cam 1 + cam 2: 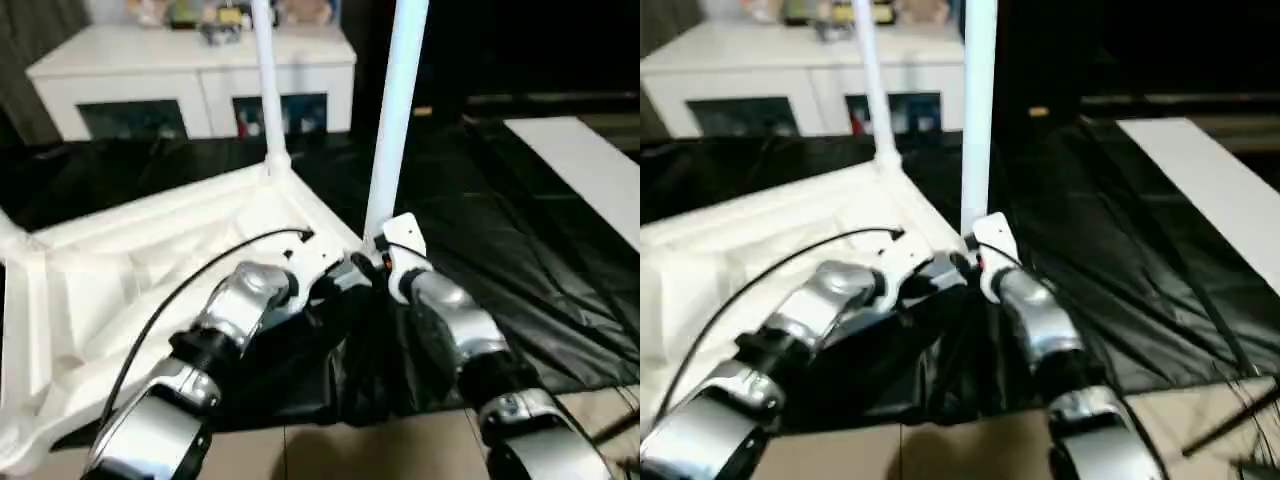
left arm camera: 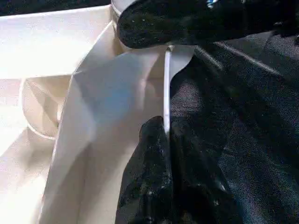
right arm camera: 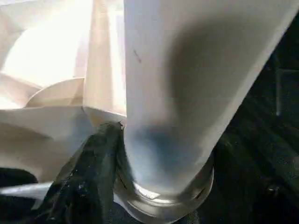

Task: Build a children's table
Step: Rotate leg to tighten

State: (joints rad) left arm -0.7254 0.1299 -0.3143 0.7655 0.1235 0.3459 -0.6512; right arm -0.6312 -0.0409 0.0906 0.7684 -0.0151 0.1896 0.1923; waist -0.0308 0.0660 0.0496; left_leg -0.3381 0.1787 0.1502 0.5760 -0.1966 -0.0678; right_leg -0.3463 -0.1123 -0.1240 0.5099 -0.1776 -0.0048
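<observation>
Tabletop [image 1: 150,250] lies underside up, two legs upright; right hand [image 1: 385,262] grips the near leg [image 1: 395,120], left hand [image 2: 164,140] pinches the rim shut.

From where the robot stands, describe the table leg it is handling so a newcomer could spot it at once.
Start at the upturned white table top on the black sheet. Two white legs rise from its right edge. The wanted leg is the nearer, thicker-looking one, with the right gripper around its base; the far leg stands alone before the white cabinet.
</observation>
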